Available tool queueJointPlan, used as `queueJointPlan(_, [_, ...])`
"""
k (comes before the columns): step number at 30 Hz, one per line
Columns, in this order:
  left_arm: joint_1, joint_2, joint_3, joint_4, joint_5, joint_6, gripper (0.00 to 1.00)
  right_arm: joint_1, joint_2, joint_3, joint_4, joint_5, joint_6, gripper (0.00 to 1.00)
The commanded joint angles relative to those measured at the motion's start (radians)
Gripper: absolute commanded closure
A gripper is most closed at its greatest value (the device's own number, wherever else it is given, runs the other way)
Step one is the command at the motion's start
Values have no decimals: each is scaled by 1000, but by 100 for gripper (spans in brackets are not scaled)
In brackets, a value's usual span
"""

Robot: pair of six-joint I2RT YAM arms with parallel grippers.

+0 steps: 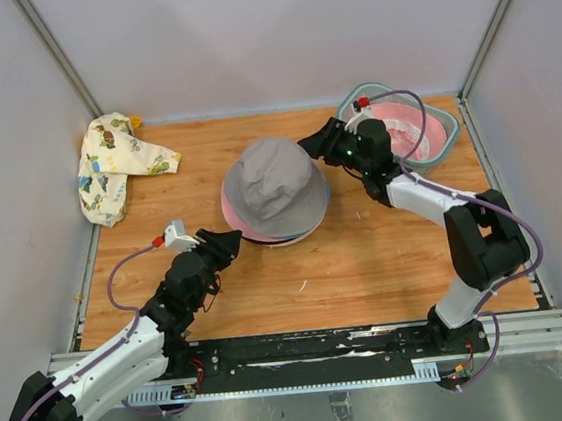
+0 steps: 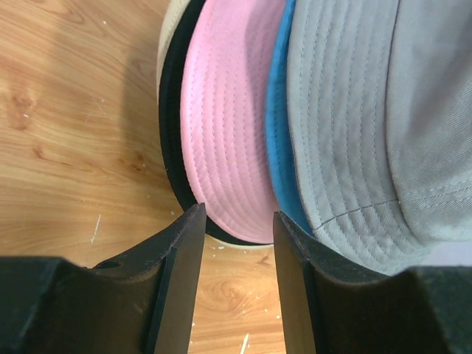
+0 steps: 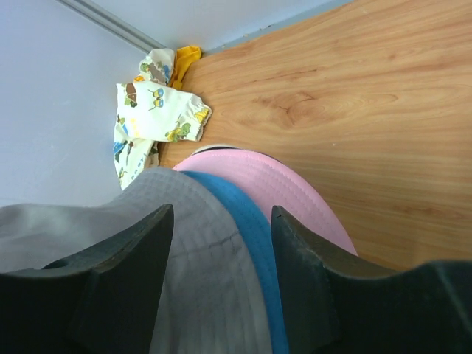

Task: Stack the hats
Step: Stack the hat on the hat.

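Left end effector (image 2: 237,221): fingers parted, gripping nothing, tips just short of the stack's lower-left edge. Right end effector (image 3: 221,221): also parted and empty, poised over the brims at the stack's upper-right edge.

Stack of hats (image 1: 275,196): centre of the overhead frame, flat on the tabletop (image 1: 367,262).
- Grey hat (image 1: 273,183) on top, crown up and rounded, brim drooping over the layers below.
- Beneath it, as the left wrist view shows them: blue brim (image 2: 279,110), pink brim (image 2: 228,125), black brim (image 2: 171,110), then a cream edge (image 2: 174,16) at the bottom.
- Brims nest closely, slightly offset, so each colour shows as a thin crescent.

Handling, as a judgement:
- Light, soft stitched cotton, with no stiffness to speak of. A hat will fold and sag if lifted from one side.
- Not fragile, not slippery, but layers may drag along together.
- Best hold is a pinch on the brim edge, opposite sides at once, so the crown hangs open and drops squarely.

Surroundings:
- Basket (image 1: 446,149) at upper right, close behind the right arm, with pink fabric (image 1: 408,127) inside. Possibly another hat, cannot tell.
- Printed cloth (image 1: 116,167), cream with small cartoon figures, crumpled at upper left, well apart from the stack. Its shape is unclear.
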Motion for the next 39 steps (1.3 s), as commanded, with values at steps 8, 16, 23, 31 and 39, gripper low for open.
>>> queueJointPlan(8, [18,-28,143,-127,-170,114,38,-61,-292,-276,74,108,60,38])
queueJointPlan(16, [266,16,162,13,66,136,30,-66,-479,-508,148,68,152,36])
queueJointPlan(23, [439,156,140,324,355,86,30,-59,-534,-656,281,0,268,36])
queueJointPlan(31, [519,433,170,682,626,-39,31,-46,-540,-700,352,-25,324,36])
queueJointPlan(39, [525,577,191,849,696,-121,35,-36,-487,-707,418,-36,356,36])
